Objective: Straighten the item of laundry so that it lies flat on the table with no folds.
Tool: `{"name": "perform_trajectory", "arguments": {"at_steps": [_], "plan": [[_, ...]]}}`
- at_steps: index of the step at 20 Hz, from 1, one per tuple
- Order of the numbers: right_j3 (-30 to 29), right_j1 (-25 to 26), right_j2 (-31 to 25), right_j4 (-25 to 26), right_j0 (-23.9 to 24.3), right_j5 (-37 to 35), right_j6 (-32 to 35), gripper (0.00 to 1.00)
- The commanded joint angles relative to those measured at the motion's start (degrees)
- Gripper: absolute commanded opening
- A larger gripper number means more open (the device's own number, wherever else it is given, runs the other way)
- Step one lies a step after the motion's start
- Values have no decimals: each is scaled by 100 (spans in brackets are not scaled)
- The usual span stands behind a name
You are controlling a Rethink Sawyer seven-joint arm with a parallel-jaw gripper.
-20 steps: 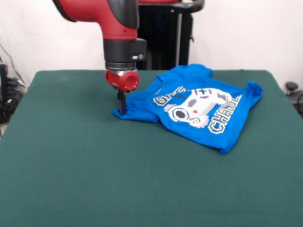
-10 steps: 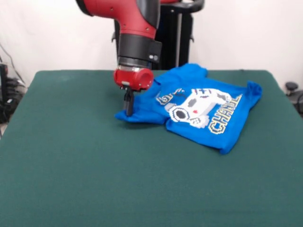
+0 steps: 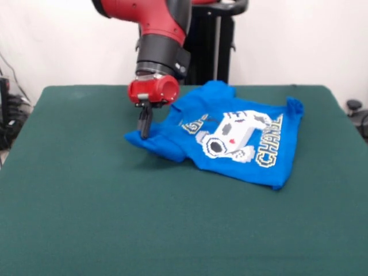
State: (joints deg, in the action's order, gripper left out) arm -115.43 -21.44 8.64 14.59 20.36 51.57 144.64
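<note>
Laundry (image 3: 230, 138) sleeve edge in closed pincer (image 3: 144, 131), slightly above table (image 3: 115, 218).

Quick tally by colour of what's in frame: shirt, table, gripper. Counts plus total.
Blue: 1, the T-shirt
Dark green: 1, the table
Red and black: 1, the gripper, shut on the shirt's left corner
Total: 3
</note>
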Motion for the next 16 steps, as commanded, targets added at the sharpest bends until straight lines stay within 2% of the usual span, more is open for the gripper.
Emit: {"name": "perform_trajectory", "arguments": {"at_steps": [1,5,10,12,16], "plan": [[875,404,-78,90,-50,994,145,0],[997,605,-120,196,-24,1373,157,0],[999,850,-121,41,-125,2083,122,0],[984,1032,-127,-80,-206,2774,21,0],[712,1028,-75,-191,-342,3003,18,0]]}}
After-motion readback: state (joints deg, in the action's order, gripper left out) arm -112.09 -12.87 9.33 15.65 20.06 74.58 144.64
